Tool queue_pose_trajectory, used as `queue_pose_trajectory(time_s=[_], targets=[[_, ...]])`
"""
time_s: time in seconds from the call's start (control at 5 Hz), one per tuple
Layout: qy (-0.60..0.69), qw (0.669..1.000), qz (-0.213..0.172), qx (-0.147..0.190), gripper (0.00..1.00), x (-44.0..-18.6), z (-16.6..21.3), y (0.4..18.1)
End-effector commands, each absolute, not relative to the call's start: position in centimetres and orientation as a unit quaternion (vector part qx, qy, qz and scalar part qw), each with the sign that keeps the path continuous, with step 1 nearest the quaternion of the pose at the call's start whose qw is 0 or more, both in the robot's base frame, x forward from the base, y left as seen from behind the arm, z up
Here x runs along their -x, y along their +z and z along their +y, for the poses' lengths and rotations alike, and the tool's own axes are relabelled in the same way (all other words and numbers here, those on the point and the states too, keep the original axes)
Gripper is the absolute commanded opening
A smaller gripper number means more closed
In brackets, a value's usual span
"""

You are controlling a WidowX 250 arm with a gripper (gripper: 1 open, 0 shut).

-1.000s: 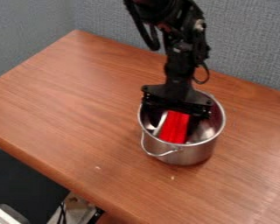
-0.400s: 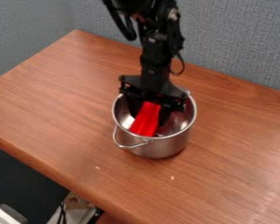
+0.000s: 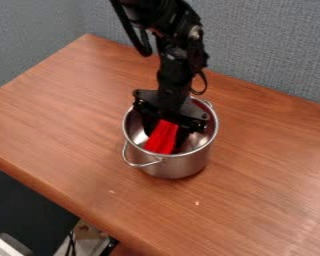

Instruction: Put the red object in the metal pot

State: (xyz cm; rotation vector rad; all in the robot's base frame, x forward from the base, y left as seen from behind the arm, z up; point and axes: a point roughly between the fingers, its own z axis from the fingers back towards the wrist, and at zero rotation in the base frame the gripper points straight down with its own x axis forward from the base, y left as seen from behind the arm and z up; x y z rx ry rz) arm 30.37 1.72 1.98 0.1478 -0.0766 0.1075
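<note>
The metal pot [image 3: 176, 166] stands on the wooden table, a little left of the middle. Inside it the red object [image 3: 162, 140] leans tilted, its lower end on the pot's floor and its upper end near the rim. My gripper [image 3: 170, 124] reaches straight down into the pot from above. Its black fingers [image 3: 143, 112] stand on either side of the red object's upper end and look closed onto it. The fingertips are partly hidden below the rim.
The brown table [image 3: 56, 110] stretches to the left and to the front right of the pot. Its front edge runs diagonally at the lower left, with dark floor beyond. A grey wall [image 3: 283, 40] rises behind the table.
The arm has shifted left, and the pot with the red object inside has slid left along with it. The jaws have narrowed around the red object.
</note>
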Motion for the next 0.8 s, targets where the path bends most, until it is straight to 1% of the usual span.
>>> queue_pose_trajectory(time_s=[0.0,0.2,0.6], targets=[[0.011,0.994,-0.041,-0.100,0.00,-30.9,1.3,0.6],[-0.026,0.991,-0.047,-0.122,0.00,-31.4,0.9,0.3],[-0.055,0.991,-0.046,-0.109,0.00,-31.1,1.9,2.2]])
